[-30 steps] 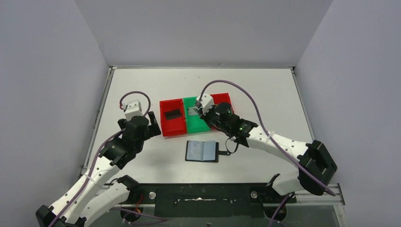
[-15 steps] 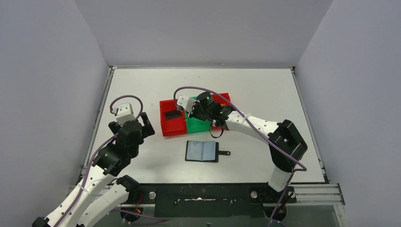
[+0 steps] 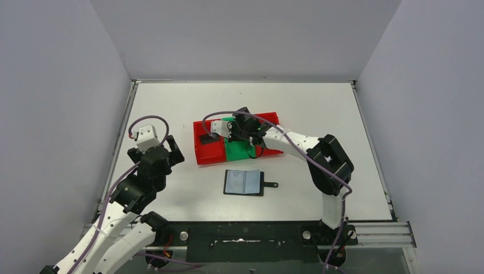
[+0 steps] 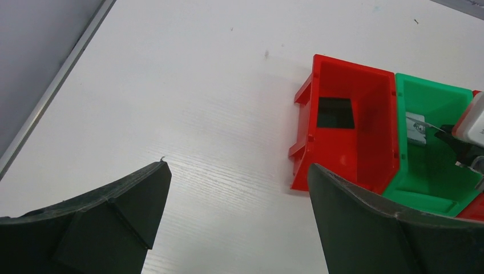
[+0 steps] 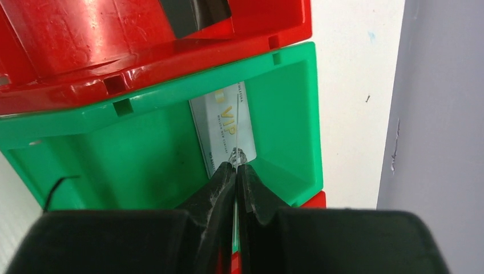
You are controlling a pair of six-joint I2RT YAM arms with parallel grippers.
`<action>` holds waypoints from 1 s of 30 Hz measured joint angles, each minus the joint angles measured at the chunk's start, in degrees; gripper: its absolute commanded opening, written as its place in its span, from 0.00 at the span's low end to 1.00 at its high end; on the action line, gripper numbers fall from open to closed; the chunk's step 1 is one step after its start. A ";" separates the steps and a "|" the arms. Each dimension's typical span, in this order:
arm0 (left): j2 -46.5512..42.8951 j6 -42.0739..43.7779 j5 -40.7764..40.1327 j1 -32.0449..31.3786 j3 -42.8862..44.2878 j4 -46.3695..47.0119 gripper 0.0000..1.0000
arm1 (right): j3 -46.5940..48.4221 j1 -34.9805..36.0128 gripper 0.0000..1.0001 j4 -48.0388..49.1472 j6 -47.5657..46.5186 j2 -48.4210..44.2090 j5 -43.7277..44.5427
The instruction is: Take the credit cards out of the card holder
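The card holder (image 3: 244,182) lies open on the table in front of the bins, blue-grey pockets up and snap tab to the right. A black card (image 3: 209,137) lies in the left red bin (image 3: 200,151) and also shows in the left wrist view (image 4: 335,112). A silver-grey card (image 5: 222,128) lies flat in the green bin (image 5: 142,154). My right gripper (image 5: 236,164) hovers over the green bin, shut on a thin card (image 5: 237,114) seen edge-on; I cannot tell its colour. My left gripper (image 4: 237,165) is open and empty, left of the bins.
The bins stand in a row: red, green (image 3: 235,150), then a second red bin (image 3: 273,119) on the right. The right arm's cable loops over them. Bare white table (image 4: 200,103) lies under the left gripper.
My right gripper has swung left along the bins, from the green and right red bins to the left side of the green bin. My left arm has drawn back a little to the left.
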 measured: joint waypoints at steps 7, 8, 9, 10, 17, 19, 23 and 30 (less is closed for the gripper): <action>0.72 0.02 0.11 0.35 -0.02 0.00 0.93 | 1.84 -0.02 0.01 0.11 -3.30 3.41 0.35; 0.72 0.02 0.13 0.39 -0.02 0.00 0.93 | 2.38 -0.02 0.01 0.44 -3.65 4.07 0.79; 0.70 0.02 0.17 0.48 -0.02 0.00 0.93 | 2.69 -0.02 0.01 0.79 -3.96 4.63 1.05; 0.70 0.02 0.24 0.59 -0.02 0.00 0.93 | 3.13 -0.02 0.01 1.22 -4.52 5.31 1.60; 0.70 0.02 0.48 1.25 -0.02 0.00 0.93 | 3.61 -0.48 0.11 3.93 -6.60 9.33 3.45; 0.72 0.04 0.72 1.46 -0.02 0.00 0.93 | 3.69 -0.66 0.14 4.59 -7.02 10.34 3.74; 0.72 0.04 0.90 1.62 -0.02 0.00 0.93 | 3.72 -0.76 0.24 5.20 -7.52 11.04 4.55; 0.90 0.09 1.60 2.49 -0.02 0.04 0.93 | 3.78 -1.27 0.43 4.57 -6.21 10.99 2.93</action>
